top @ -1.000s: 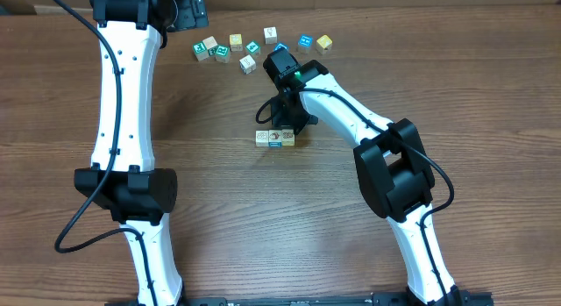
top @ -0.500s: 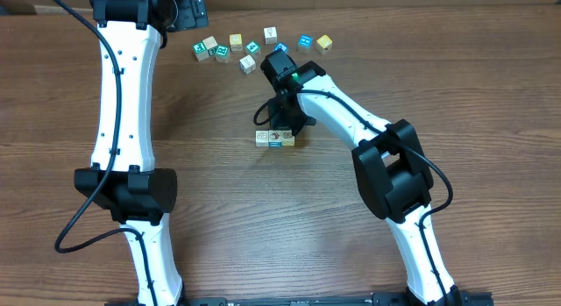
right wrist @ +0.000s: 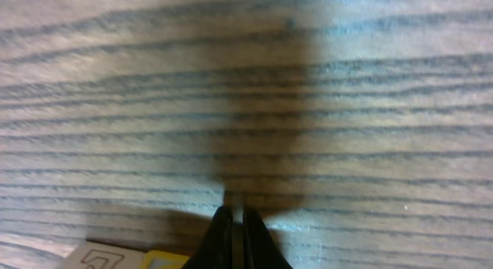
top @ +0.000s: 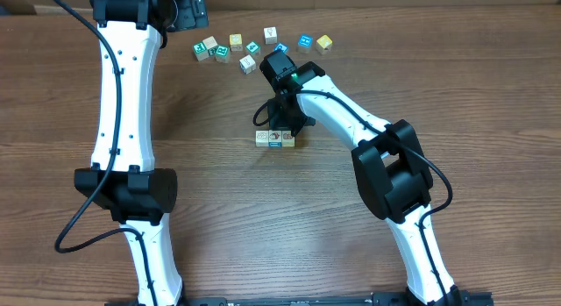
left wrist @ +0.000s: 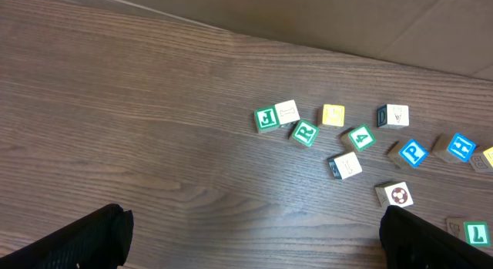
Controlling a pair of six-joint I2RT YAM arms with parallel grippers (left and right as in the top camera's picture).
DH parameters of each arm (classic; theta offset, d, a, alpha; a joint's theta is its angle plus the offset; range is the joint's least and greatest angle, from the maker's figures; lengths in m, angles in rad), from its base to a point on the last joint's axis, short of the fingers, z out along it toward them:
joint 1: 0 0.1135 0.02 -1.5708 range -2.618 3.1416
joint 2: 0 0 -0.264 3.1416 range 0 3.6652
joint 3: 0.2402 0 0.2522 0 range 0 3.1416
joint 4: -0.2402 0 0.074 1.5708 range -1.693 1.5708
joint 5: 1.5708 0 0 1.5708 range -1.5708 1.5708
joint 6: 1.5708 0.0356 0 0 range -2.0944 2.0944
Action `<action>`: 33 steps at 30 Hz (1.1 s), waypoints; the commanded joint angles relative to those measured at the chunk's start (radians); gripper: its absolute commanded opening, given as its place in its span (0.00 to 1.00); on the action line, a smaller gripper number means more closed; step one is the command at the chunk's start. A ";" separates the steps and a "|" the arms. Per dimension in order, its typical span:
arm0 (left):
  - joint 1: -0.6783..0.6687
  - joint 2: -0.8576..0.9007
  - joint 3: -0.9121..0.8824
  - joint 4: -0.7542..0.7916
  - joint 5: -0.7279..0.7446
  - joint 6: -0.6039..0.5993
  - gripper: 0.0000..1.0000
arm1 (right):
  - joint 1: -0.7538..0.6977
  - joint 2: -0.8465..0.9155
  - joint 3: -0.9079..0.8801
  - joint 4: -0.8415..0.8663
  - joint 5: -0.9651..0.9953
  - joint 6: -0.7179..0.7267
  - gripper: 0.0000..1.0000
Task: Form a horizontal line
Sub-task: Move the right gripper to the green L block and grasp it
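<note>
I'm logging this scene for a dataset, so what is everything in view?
table: 1, brown wood, under everything
loose blocks: 12, green, blue, yellow and white faces, scattered near the far edge
row blocks: 3, tan with one bluish, side by side mid-table
arms: 2, white and black, one each side
left gripper: 1, black, open, near the loose blocks
right gripper: 1, black, shut, at the row

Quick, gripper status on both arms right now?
Left gripper: open, holding nothing.
Right gripper: closed, nothing between its fingers, next to the row of blocks.
</note>
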 commanded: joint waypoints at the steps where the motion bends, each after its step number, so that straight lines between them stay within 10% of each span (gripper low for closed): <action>1: -0.007 -0.004 0.005 0.001 -0.006 0.011 1.00 | 0.001 0.008 -0.001 0.020 0.003 0.003 0.04; 9: -0.007 -0.004 0.005 0.000 -0.006 0.012 1.00 | -0.013 0.006 0.128 0.016 0.133 -0.062 0.04; 22: -0.007 -0.004 0.005 0.000 -0.006 0.011 1.00 | -0.128 0.007 0.360 -0.043 0.328 -0.156 0.65; 33: -0.007 -0.004 0.005 0.001 -0.006 0.011 1.00 | -0.211 0.011 0.213 0.079 0.114 -0.275 0.61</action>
